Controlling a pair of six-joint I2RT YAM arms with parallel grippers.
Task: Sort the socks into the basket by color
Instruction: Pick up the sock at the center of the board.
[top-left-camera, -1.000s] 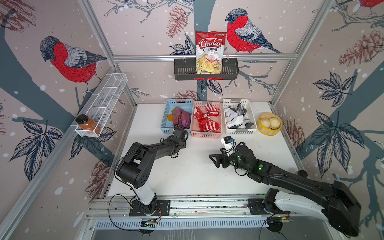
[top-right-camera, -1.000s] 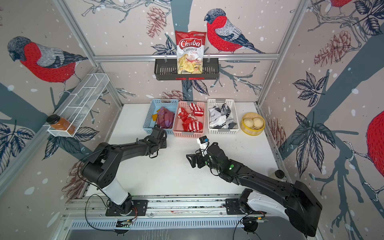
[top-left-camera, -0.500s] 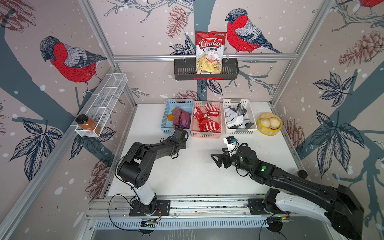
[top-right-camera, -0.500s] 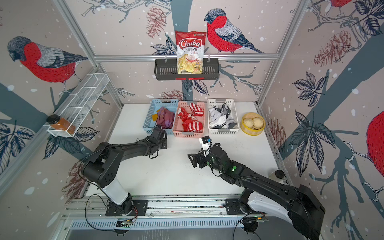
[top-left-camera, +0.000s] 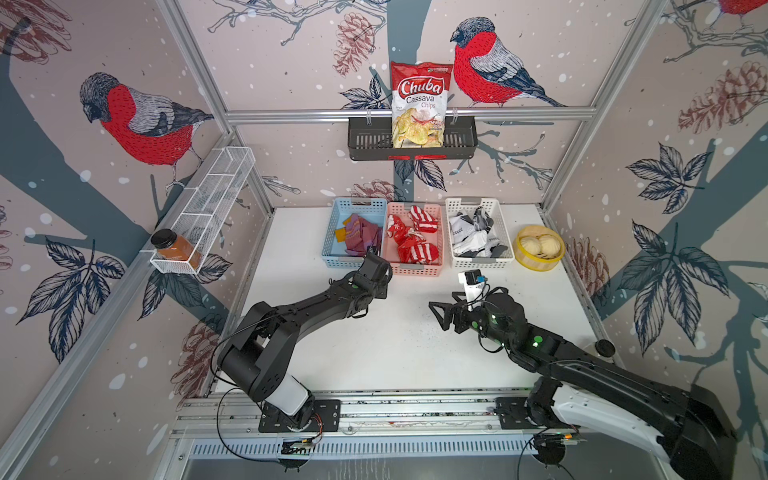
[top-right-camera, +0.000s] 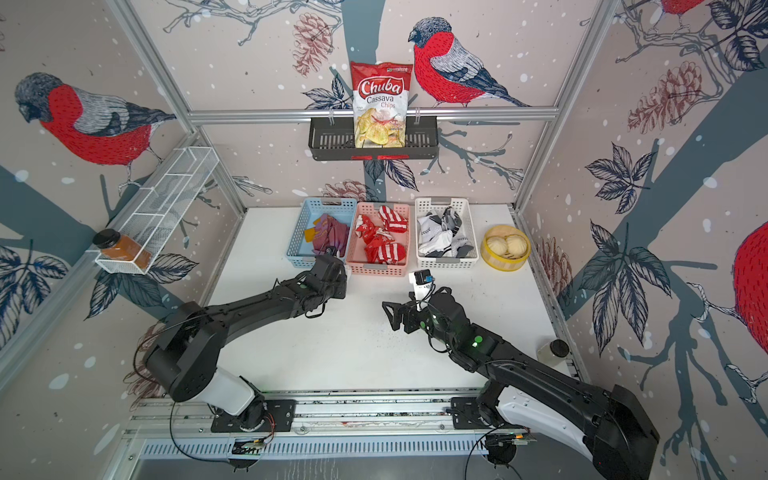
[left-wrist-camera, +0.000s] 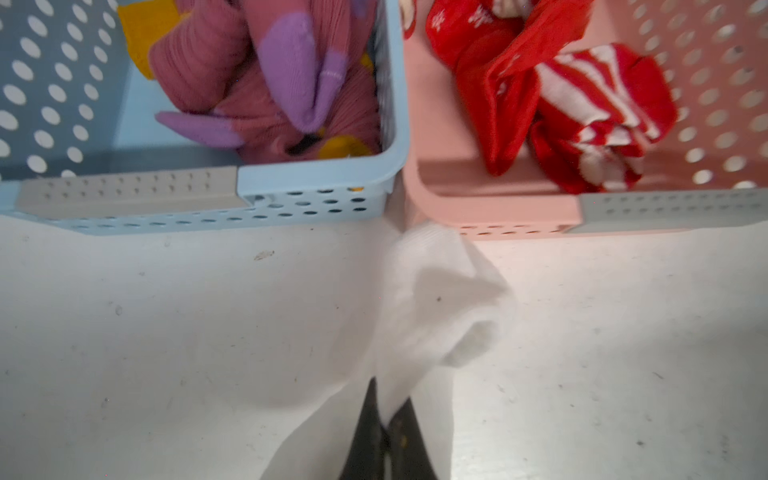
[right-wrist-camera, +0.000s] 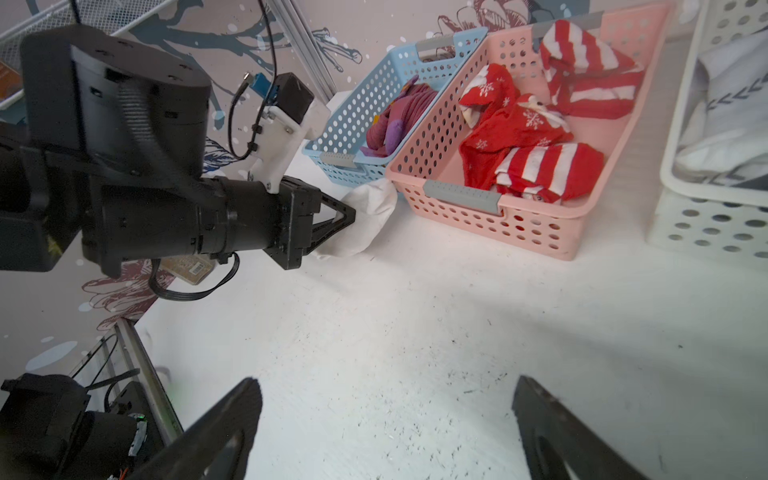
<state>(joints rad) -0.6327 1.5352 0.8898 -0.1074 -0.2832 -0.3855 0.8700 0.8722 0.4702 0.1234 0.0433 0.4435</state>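
Three baskets stand in a row at the back of the table. The blue basket (top-left-camera: 332, 249) holds maroon-purple socks (top-left-camera: 361, 237), the pink basket (top-left-camera: 415, 271) holds red-and-white socks (top-left-camera: 411, 241), and the white basket (top-left-camera: 482, 262) holds white socks with black marks (top-left-camera: 473, 232). A plain white sock (left-wrist-camera: 440, 299) hangs over the table just in front of the gap between the blue and pink baskets. My left gripper (left-wrist-camera: 390, 401) is shut on its near end, also visible in the right wrist view (right-wrist-camera: 349, 216). My right gripper (top-left-camera: 438, 316) hovers open and holds nothing over mid-table (right-wrist-camera: 386, 380).
A yellow bowl of buns (top-left-camera: 538, 247) sits right of the white basket. A small jar (top-right-camera: 552, 351) stands at the table's right edge. A chips bag (top-left-camera: 419, 104) hangs in a black rack on the back wall. A wire shelf with a spice jar (top-left-camera: 174, 249) is on the left wall.
My left gripper has closed onto the white sock in front of the baskets. My right arm has drifted slightly to the right, still open.
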